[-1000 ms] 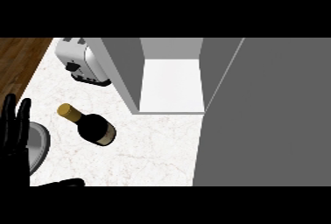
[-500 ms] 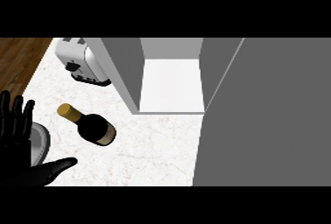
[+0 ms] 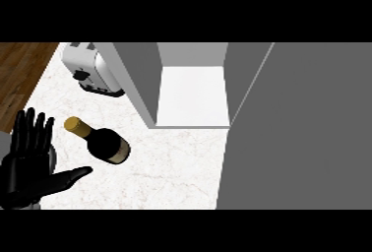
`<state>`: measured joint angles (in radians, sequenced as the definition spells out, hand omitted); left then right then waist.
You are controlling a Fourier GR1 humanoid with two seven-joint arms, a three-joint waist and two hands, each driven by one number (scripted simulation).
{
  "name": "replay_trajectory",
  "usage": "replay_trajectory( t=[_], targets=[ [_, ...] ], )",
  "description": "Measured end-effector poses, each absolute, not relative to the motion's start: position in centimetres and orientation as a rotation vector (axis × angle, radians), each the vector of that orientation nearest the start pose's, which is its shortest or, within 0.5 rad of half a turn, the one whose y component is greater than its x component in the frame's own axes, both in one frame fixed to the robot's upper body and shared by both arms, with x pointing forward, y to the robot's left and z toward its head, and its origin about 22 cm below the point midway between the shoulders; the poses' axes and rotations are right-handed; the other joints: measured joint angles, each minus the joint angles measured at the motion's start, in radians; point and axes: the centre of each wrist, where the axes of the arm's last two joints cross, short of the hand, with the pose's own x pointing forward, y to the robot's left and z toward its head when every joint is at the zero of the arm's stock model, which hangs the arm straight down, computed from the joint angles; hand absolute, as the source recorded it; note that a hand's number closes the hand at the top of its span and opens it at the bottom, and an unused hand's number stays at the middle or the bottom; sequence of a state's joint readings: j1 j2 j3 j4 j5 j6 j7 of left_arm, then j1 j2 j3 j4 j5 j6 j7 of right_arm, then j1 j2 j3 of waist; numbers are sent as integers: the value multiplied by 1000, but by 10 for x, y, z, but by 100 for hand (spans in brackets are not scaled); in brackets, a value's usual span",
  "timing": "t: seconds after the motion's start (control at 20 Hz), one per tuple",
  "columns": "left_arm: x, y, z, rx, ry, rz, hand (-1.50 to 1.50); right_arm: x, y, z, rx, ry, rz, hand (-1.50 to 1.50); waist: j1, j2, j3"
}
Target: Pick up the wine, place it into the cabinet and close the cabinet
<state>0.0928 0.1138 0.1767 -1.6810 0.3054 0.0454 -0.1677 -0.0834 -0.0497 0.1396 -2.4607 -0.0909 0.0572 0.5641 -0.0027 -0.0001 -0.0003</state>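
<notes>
The wine bottle (image 3: 104,141) stands on the white marble counter (image 3: 174,167), dark glass with a gold cap and a tan label band. My left hand (image 3: 29,170) is at the lower left, open, fingers straight and pointing away, thumb stretched toward the bottle. It is apart from the bottle, a short gap to the left of it. The cabinet (image 3: 193,96) stands open behind the bottle, its white inside floor bare. Its grey door (image 3: 301,133) swings out along the right side. My right hand does not show.
A silver toaster (image 3: 91,69) sits at the back left of the counter, by the cabinet's left wall. A wooden floor (image 3: 22,74) lies beyond the counter's left edge.
My left hand has risen into view from the lower left edge and moved right, toward the bottle, its thumb spreading out. The bottle and cabinet have not moved.
</notes>
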Motion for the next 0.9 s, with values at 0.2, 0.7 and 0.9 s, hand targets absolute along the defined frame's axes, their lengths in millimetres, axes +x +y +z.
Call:
replay_trajectory(
  t=[0.2,0.7,0.9],
  targets=[
    [222,309,-11,77,-1754,325,-150,155,-206,203,223,-1951,239,-150,-2,0,0],
    [226,315,-85,51,-1724,316,-150,156,-205,200,224,-1961,241,-150,-2,0,0],
    [225,316,-110,26,-1710,321,-150,155,-203,202,236,-1960,236,-150,-3,1,0]
  ],
)
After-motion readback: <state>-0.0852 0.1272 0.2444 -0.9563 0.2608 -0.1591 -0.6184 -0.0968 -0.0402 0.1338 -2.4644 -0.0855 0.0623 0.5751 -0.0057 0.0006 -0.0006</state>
